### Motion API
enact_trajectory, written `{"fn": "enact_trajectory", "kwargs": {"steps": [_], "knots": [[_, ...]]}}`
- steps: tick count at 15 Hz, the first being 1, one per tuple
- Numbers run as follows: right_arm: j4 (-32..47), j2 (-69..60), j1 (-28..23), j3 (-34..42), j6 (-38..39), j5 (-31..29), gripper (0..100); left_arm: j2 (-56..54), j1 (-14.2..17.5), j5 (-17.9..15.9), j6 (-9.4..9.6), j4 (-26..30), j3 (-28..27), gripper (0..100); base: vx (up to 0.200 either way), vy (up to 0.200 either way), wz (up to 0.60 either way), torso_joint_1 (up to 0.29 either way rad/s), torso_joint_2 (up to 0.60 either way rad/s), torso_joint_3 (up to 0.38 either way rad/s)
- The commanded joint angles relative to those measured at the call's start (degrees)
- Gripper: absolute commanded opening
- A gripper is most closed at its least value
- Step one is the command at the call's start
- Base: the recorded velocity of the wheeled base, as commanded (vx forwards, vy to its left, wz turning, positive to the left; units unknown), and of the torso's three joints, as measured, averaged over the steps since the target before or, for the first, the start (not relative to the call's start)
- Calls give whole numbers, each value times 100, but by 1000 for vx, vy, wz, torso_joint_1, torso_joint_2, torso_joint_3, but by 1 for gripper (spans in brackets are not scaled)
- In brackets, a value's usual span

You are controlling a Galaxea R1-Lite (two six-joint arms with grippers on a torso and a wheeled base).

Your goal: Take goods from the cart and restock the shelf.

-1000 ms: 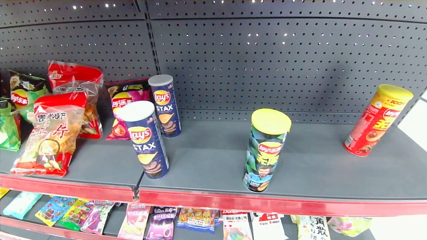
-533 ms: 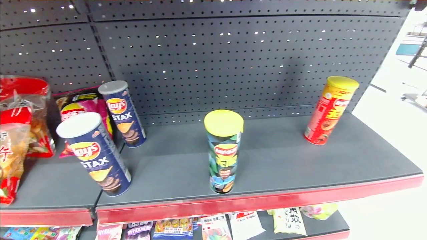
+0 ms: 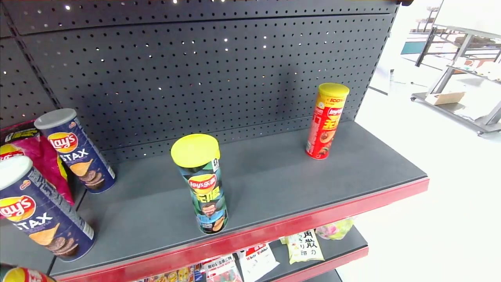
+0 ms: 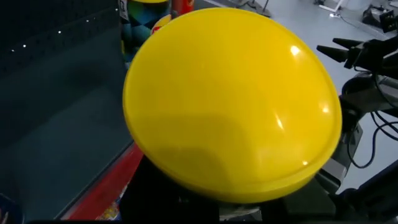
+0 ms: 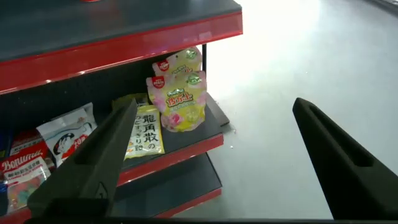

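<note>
I see the grey shelf (image 3: 274, 184) with its red front lip carrying four chip cans, all standing. The front blue can (image 3: 39, 211) and the rear blue can (image 3: 74, 150), both grey-lidded, stand at its left end. The green can (image 3: 201, 184), yellow-lidded, stands mid-shelf near the lip. The red can (image 3: 327, 121) stands well to the right, near the back panel. My left wrist camera has a yellow lid (image 4: 233, 102) right up close.

Logo labels on blue cans (image 3: 74, 150), green can (image 3: 205, 192), red can (image 3: 325, 121), characters on packet (image 3: 303, 244)
</note>
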Motion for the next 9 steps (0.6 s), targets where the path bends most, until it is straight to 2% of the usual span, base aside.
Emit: {"fn": "enact_trajectory", "kwargs": {"steps": [1, 2, 3, 4, 6, 9], "knots": [[0, 20, 5, -4, -15, -1, 100, 342, 8, 164, -2, -192, 2, 0, 0, 0, 0, 0, 0, 0], [0, 20, 5, 5, -6, 34, 100, 571, 8, 340, 7, -421, -7, 0, 0, 0, 0, 0, 0, 0], [0, 20, 14, 5, 2, 70, 100, 623, 8, 375, 16, -473, -7, 0, 0, 0, 0, 0, 0, 0], [0, 20, 14, 5, -24, 298, 100, 984, 8, 578, 156, -825, -15, 0, 0, 0, 0, 0, 0, 0], [0, 20, 5, 5, -15, 298, 100, 1344, 8, 648, 359, -1080, -15, 0, 0, 0, 0, 0, 0, 0], [-9, 11, 5, 5, -156, 324, 100, 1748, 8, 665, 376, -1405, -77, 0, 0, 0, 0, 0, 0, 0]]}}
